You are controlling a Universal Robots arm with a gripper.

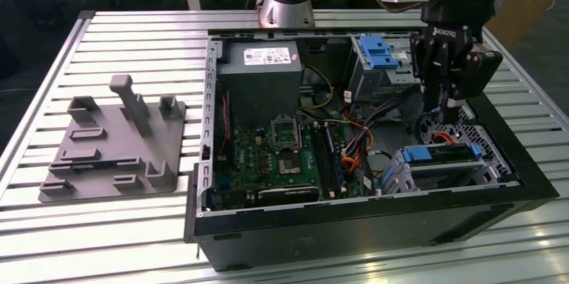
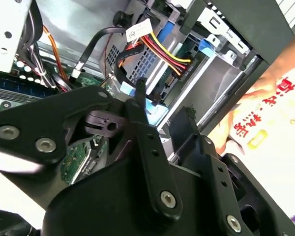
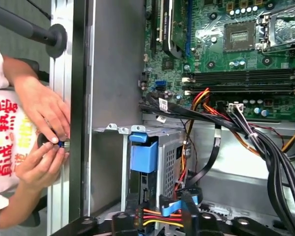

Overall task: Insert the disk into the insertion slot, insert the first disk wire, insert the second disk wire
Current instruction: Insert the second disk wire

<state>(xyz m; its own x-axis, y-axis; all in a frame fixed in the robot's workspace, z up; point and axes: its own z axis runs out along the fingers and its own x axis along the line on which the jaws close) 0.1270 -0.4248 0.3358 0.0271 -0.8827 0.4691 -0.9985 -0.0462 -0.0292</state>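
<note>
Inside the open computer case [image 1: 356, 225], the disk [image 1: 442, 155] sat in its drive cage [image 1: 449, 176]. At its end the gripper [image 2: 164, 98] held its fingers [image 2: 143, 123] spread near coloured wires [image 2: 162, 51], whose plug was half hidden.

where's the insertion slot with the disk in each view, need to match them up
Exterior view: insertion slot in the case corner at the exterior view's right, just below the hand.
First wrist view: insertion slot beside the case's grey side wall.
Second wrist view: its silvery wall behind the red-and-yellow wires.
Shared landmark: the disk's blue carrier.
</note>
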